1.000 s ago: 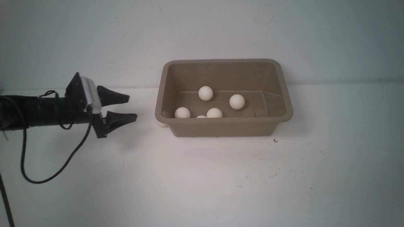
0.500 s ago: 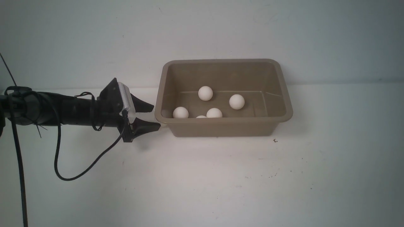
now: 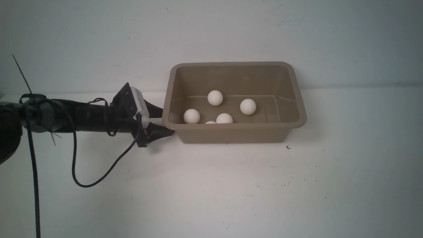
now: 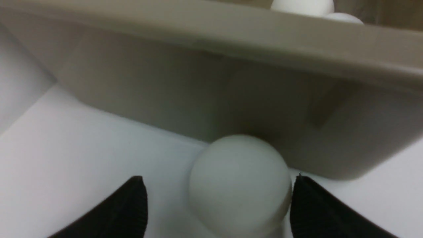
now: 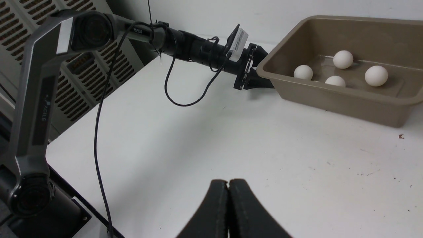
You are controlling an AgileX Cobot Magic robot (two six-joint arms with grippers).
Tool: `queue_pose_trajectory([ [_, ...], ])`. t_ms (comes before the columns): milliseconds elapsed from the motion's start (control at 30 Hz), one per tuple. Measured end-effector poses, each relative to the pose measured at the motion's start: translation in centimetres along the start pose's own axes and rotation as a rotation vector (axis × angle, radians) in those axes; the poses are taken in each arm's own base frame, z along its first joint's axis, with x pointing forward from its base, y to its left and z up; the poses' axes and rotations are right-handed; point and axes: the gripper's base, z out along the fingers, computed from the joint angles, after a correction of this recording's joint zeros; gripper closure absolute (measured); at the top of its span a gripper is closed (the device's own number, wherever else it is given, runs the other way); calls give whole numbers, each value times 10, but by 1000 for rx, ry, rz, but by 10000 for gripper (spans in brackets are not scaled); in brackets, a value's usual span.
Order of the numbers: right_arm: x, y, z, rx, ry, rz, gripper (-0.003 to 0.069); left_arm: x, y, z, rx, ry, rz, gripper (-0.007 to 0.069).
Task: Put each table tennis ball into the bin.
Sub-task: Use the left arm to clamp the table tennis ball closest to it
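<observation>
Left gripper (image 3: 167,123) stands wide open, holding nothing, jaws either side of a table tennis ball (image 4: 238,185) resting on the table (image 3: 211,185) against the outer wall of the bin (image 3: 231,134). Close gently and centred so it cannot squirt away, then lift above the rim.

White matte tabletop (image 3: 211,185) bearing a rectangular taupe plastic bin (image 3: 231,134); one small smooth white ball (image 4: 238,185) lies just beside its outer wall.

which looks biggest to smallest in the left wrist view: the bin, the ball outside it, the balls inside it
1. bin
2. ball outside, inflated by closeness
3. balls inside, mostly hidden
</observation>
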Motion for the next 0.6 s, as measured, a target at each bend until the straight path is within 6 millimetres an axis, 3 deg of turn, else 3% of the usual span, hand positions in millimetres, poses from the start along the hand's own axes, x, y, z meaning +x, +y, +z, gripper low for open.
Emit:
queue_pose_trajectory([
  [133, -1, -1, 4, 3, 16, -18, 670, -2, -2, 5, 2, 5, 0, 144],
  [233, -3, -1, 5, 3, 3, -63, 670, -3, -1, 6, -13, 6, -13, 277],
  [433, -4, -1, 5, 4, -15, -78, 670, 1, 7, -3, -61, -1, -74, 272],
  [600, -5, -1, 5, 5, -17, -91, 670, 8, 24, -42, -121, 31, -184, 272],
])
